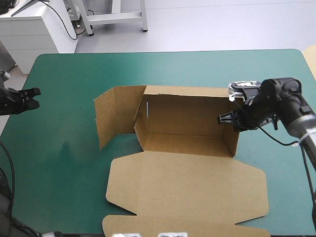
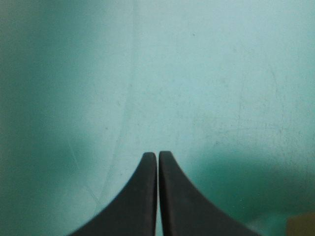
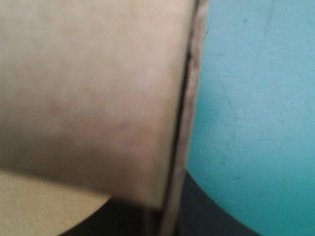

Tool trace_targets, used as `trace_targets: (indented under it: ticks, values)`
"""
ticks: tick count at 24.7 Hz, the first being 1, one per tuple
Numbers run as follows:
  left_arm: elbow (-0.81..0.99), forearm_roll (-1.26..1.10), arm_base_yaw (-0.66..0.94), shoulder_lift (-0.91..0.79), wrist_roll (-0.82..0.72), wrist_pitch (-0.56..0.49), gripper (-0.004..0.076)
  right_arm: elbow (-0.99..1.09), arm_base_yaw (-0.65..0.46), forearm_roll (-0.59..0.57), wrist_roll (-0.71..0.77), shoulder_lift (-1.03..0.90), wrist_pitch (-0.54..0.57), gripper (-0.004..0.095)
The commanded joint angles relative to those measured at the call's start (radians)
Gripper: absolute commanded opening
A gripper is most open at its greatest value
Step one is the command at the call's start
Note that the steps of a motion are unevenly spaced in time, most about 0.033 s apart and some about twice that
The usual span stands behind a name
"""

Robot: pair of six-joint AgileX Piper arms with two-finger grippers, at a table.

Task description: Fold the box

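Brown box [image 1: 185, 131]: middle of tabletop [image 1: 59, 163], lid flat. Right claw [image 1: 224, 118]: pinching right wall; I'd tuck it upright, squarely. Left claw [image 2: 157, 156]: pressed together, idle near left edge.

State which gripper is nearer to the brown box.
Right. The right gripper is shut on the right wall of the box; the left gripper is closed, by the left edge of the table.

The brown box [image 1: 187, 190] lies on the teal-green table [image 1: 64, 148]
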Motion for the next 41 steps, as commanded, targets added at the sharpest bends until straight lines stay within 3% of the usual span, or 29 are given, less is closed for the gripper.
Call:
trace_targets:
  ticks: [1,10,13,16,21,23,26,29,32,34,41]
  values:
    - [-0.022,-0.057,0.001,-0.05,-0.001,-0.004,-0.0008,-0.087,-0.001,-0.015,-0.017,0.074,0.019,-0.0015]
    - [-0.02,-0.061,0.001,-0.05,-0.001,0.016,-0.0008,-0.313,-0.001,-0.014,-0.068,0.278,0.019,-0.0011]
    - [-0.007,-0.076,0.001,-0.05,-0.001,0.014,-0.0008,-0.344,-0.001,0.004,-0.091,0.302,0.019,0.0048]
    - [0.019,-0.083,0.001,-0.05,-0.001,0.008,-0.0008,-0.346,-0.001,0.026,-0.101,0.31,0.019,0.0194]
    - [0.037,-0.075,0.001,-0.05,-0.014,-0.002,-0.0008,-0.376,-0.001,0.03,-0.091,0.31,0.019,0.0556]
    - [0.037,-0.085,0.001,-0.05,-0.014,-0.002,-0.0008,-0.415,-0.001,0.025,-0.091,0.31,0.019,0.0628]
    - [0.037,-0.085,0.001,-0.05,-0.012,0.007,-0.0008,-0.511,-0.001,0.037,-0.046,0.298,0.019,0.0644]
    - [0.037,-0.085,0.001,-0.05,-0.012,0.012,-0.0008,-0.478,-0.001,0.05,-0.02,0.196,0.021,0.0644]
    - [0.037,-0.09,0.001,-0.05,-0.009,0.012,-0.0008,-0.441,-0.001,-0.023,-0.01,0.159,0.021,0.0644]
    - [0.037,-0.09,0.001,-0.05,-0.009,0.013,-0.0008,-0.441,-0.001,-0.075,0.015,0.189,0.019,0.0644]
    - [0.037,-0.068,0.001,-0.05,-0.002,0.008,-0.0008,-0.445,-0.001,-0.074,-0.02,0.398,0.016,0.0644]
